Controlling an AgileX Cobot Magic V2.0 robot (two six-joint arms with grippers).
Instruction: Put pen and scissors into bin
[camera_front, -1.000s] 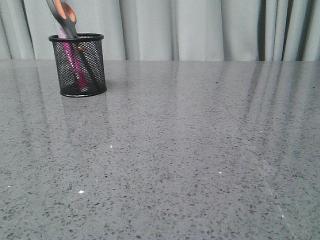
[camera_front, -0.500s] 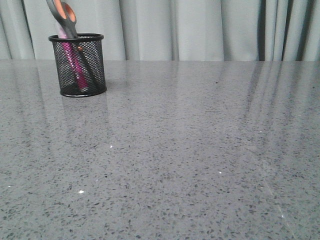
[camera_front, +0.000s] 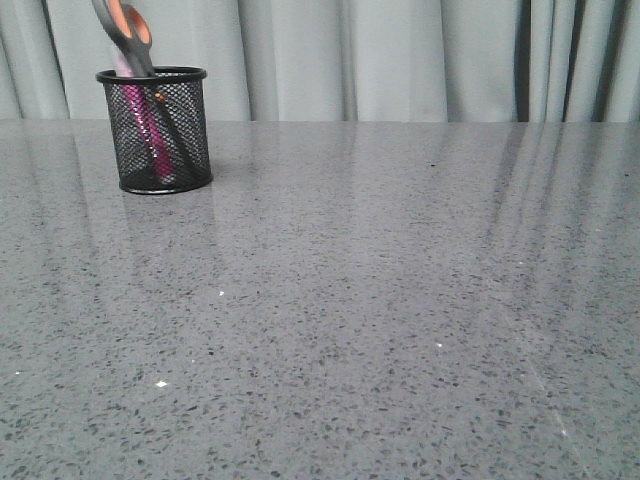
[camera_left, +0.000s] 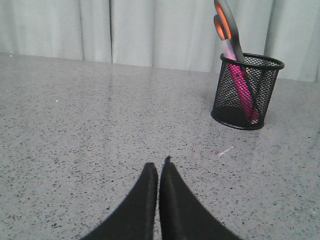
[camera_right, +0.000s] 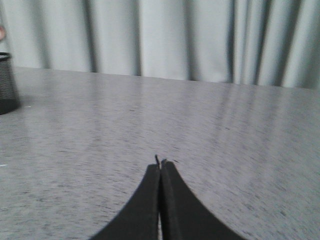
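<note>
Both grippers are clenched on nothing: the left gripper (camera_left: 158, 167) has its black fingers pressed together low over the grey speckled table (camera_front: 380, 300), and the right gripper (camera_right: 160, 167) shows the same. Ahead of the left gripper, well apart from it, stands the bin (camera_left: 247, 90). Inside it the pen (camera_left: 242, 90) leans, and the scissors (camera_left: 226, 27) stand blades down, loops above the rim. The right wrist view is blurred; the dark shape at its edge is probably the bin.

The scissors (camera_front: 128, 38) loops are cut off by the top edge; mesh veils the pen (camera_front: 140, 120)
</note>
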